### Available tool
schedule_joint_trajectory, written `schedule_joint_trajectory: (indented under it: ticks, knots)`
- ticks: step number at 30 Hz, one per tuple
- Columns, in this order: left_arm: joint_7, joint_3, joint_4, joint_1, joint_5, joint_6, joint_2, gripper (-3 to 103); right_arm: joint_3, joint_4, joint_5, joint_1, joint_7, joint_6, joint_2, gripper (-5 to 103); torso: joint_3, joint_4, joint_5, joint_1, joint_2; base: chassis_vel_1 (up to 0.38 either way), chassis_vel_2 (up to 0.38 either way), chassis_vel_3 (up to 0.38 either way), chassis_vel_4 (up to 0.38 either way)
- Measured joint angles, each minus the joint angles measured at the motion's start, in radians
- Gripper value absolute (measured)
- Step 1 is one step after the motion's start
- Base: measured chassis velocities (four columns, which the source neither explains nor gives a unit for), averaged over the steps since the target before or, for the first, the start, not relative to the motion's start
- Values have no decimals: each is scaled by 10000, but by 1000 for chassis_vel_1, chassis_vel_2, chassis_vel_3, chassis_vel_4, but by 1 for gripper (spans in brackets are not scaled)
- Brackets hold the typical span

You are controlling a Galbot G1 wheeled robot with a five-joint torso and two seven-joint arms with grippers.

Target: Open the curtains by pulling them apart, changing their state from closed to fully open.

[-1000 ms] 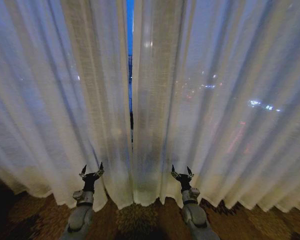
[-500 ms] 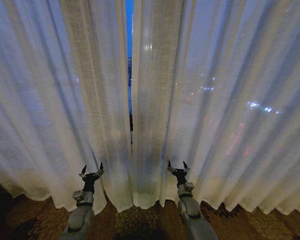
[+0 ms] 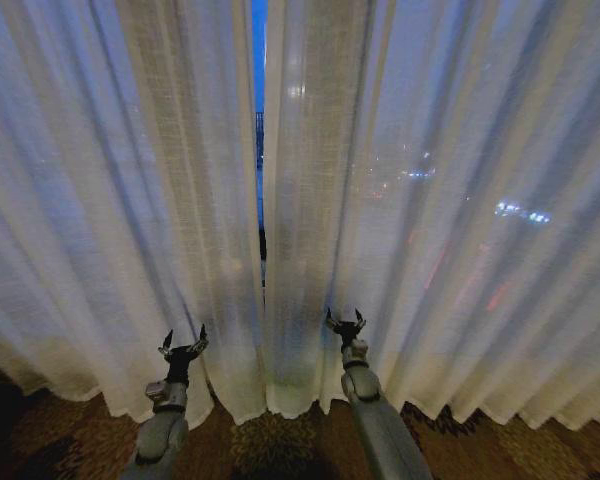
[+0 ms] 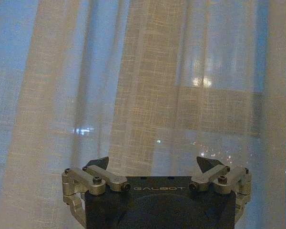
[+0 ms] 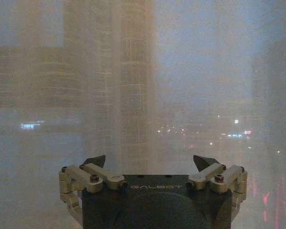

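The curtains (image 3: 400, 200) hang as two sheer cream-white panels ahead of both tools and rise far above them. They are nearly closed: only a narrow vertical gap (image 3: 261, 150) of blue shows between their inner edges, above and between the two tools. City lights glimmer through the weave beyond the right panel. The hems end just above a dark patterned carpet (image 3: 280, 440), which lies below and behind the tools.

The left panel (image 3: 110, 200) falls in soft pleats directly ahead of the left tool (image 3: 183, 340). The left tool points up at the lower part of this panel, near the hem, a little to the left of the panel's inner edge. Its fingers are spread wide with nothing between them. In the left wrist view the woven cloth (image 4: 148, 95) stands just beyond the black fingertips (image 4: 100, 163); whether it touches them cannot be told.

The right tool (image 3: 346, 321) is raised slightly higher than the left one and is still moving toward the lower folds of the right panel, just to the right of that panel's inner edge. Its fingers are also spread wide and empty. In the right wrist view the fabric (image 5: 133, 71) hangs close ahead of the fingertips (image 5: 96, 160), with a denser pleat between them.
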Motion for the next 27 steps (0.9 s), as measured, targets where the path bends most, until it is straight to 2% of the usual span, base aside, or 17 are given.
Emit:
schedule_joint_trajectory:
  ticks: [12,13,16,19,22,26,27]
  knots:
    - [0,0,-1,0,0,0,0,100,-307,-1268,59,1252,96,181,34,100,0,0,0,1,0,0,0,0,0]
    - [0,0,0,0,0,0,0,100,-311,-1368,18,1308,93,209,52,103,0,0,0,1,0,0,0,0,0]
    - [0,0,0,0,0,0,0,100,-312,-1530,-44,1369,70,303,104,100,0,0,0,1,0,0,0,0,0]
    - [0,0,0,0,0,0,0,100,-342,-1602,-116,1371,36,402,196,84,-1,1,0,0,0,0,0,0,0]
    - [0,0,0,0,0,0,1,100,-374,-1581,-120,1335,26,421,210,79,-1,1,1,0,0,0,0,0,0]
    - [0,0,0,0,0,0,0,100,-389,-1545,-56,1291,-6,644,231,57,0,0,1,1,0,0,0,0,0]
    - [0,0,0,0,0,0,0,100,-378,-1545,-58,1289,-24,658,233,57,-1,0,1,1,0,0,0,0,0]
